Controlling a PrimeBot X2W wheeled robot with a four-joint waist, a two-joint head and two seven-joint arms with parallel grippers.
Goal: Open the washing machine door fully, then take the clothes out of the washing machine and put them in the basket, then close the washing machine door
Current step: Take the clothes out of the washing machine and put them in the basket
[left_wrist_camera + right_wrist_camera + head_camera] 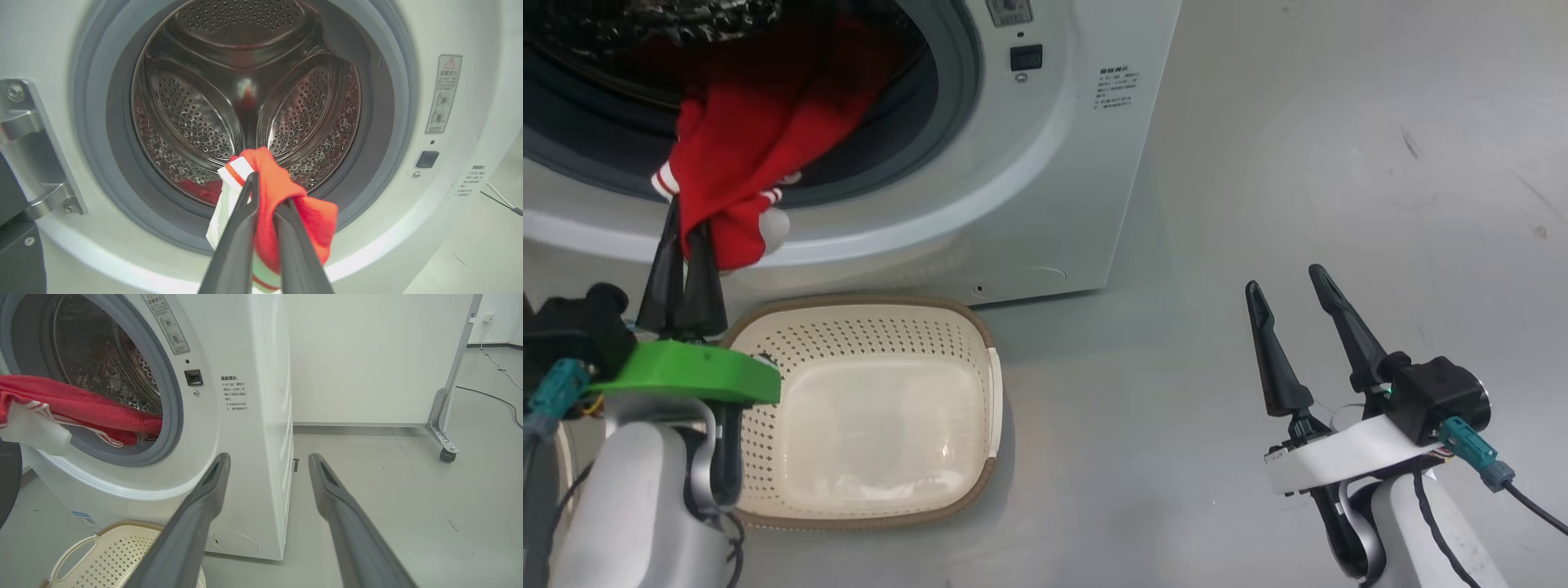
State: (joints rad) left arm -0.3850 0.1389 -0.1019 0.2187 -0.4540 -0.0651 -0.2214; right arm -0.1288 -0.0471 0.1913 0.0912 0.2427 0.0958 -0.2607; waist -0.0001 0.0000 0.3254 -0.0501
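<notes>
Since the port of the washing machine (1045,163) stood uncovered, the door-opening step looked done, though how far the door had swung could not be told; the left claw (686,237) was clamped on the clothes (752,122), a red garment with white trim that trailed out of the machine over the grey ring (947,122) and hung at the port's lower lip, just behind the basket (866,300); the right claw (1285,279) stood apart and empty, well off to the side. The basket sat bare on the floor before the machine, so nothing had been delivered; dropping the garment in and shutting the door were left.

The left wrist view added the perforated drum (245,61), with a red patch low inside, perhaps more fabric; the head view gave the basket's bare bottom; the right wrist view showed the garment stretched as a band across the port.
</notes>
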